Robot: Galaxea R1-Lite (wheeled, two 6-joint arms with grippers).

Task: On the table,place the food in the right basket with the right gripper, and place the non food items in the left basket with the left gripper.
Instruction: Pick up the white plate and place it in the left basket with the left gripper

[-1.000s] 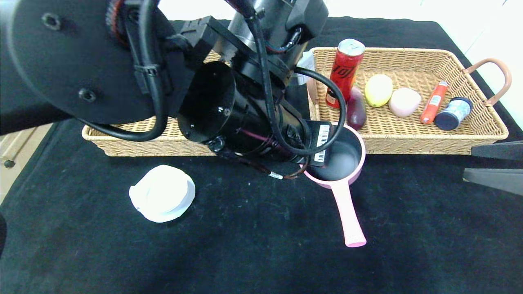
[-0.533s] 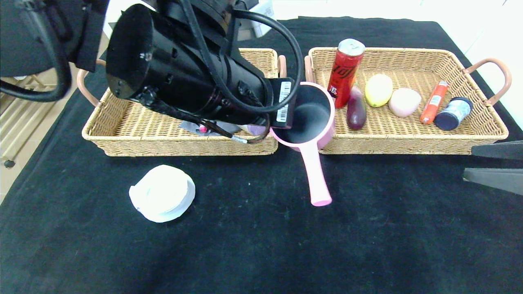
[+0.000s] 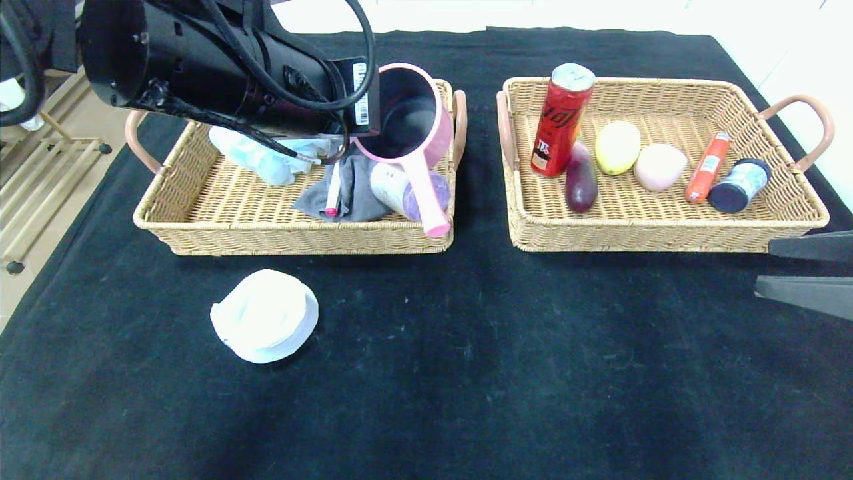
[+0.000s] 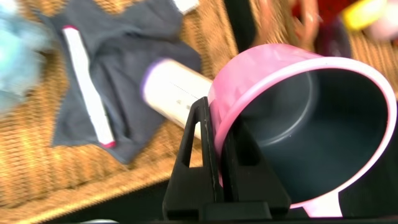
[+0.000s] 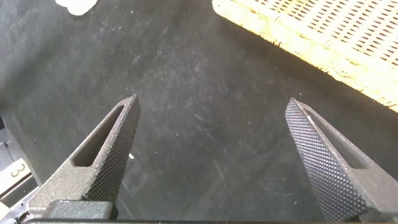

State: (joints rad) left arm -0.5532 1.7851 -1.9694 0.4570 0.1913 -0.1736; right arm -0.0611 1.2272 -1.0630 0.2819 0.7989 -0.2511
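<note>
The left gripper (image 4: 214, 155) is clenched on the rim of a pink saucepan (image 3: 404, 127), one finger inside the dark bowl and one outside. It holds the pan tilted above the right-hand end of the left basket (image 3: 200, 230), with the pink handle hanging down over the front rim. Below it lie a grey cloth (image 3: 356, 190), a white marker pen (image 3: 332, 193), a white and purple bottle (image 3: 406, 192) and a pale blue bundle (image 3: 263, 159).

To finish this step well, the pan probably wants lowering until its base rests among those items, handle swung inside the wicker wall, before the fingers let go; dropped from here it could tip onto the rim.

A white lid (image 3: 265, 325) lies on the black tablecloth (image 3: 500, 373) in front of the left basket. The right basket (image 3: 666, 233) holds a red can, aubergine, lemon, a pale pink item, sausage and a small jar. The right gripper (image 5: 211, 155) hangs released above bare cloth at the table's right edge. Pale floor shows beyond.
</note>
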